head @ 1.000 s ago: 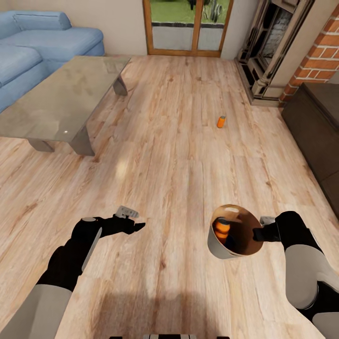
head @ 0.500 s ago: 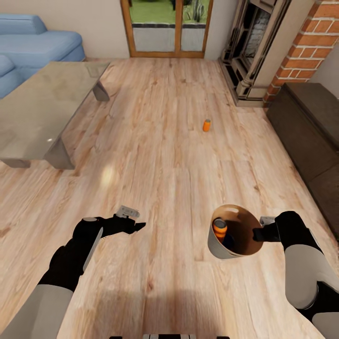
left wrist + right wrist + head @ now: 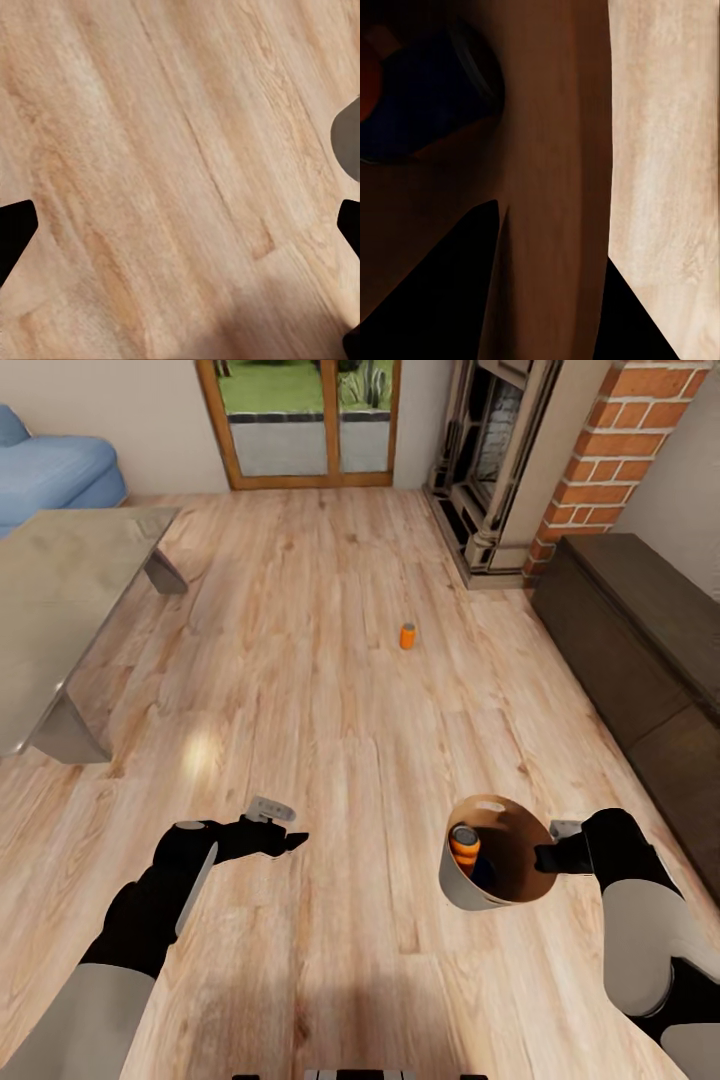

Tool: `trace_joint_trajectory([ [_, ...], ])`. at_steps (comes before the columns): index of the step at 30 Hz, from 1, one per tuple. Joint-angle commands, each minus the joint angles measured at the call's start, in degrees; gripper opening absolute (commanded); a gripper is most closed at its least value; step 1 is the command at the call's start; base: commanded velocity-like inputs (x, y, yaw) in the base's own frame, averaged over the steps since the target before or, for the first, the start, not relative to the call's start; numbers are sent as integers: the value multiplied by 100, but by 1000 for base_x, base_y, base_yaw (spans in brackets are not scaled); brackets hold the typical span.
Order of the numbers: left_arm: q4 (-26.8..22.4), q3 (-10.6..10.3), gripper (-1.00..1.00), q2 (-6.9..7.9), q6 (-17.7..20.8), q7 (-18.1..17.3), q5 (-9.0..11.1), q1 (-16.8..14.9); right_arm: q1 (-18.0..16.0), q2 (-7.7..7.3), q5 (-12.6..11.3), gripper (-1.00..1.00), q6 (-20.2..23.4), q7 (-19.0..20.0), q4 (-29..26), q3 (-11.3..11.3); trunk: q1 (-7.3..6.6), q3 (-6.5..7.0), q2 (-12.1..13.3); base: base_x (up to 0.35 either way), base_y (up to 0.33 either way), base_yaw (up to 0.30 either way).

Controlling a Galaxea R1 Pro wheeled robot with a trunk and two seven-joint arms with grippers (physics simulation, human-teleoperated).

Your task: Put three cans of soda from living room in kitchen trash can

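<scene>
Floor can (image 3: 407, 636) nearer, seemingly leftward.

An orange can (image 3: 407, 636) stands on the wooden floor (image 3: 330, 700).

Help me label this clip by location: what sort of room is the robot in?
Most likely a living room: a light-blue sofa, a glass-topped coffee table and a red-brick fireplace stand around a wooden floor, with glazed doors onto a garden.
</scene>
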Motion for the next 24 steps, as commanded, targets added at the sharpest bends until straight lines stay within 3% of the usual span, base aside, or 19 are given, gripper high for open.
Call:
trace_joint_trajectory([
  [1,0,2,100,0,1,0,1,0,-2,5,-99,-100,50,8,2,-4,0,1,0,327,0,-100],
  [13,-3,10,100,0,15,0,1,0,-5,17,-99,-100,49,6,2,-9,0,2,0,327,0,-40],
  [24,-11,10,100,0,116,-5,21,1,-3,25,-100,-100,49,6,2,-12,0,39,0,327,0,-206],
])
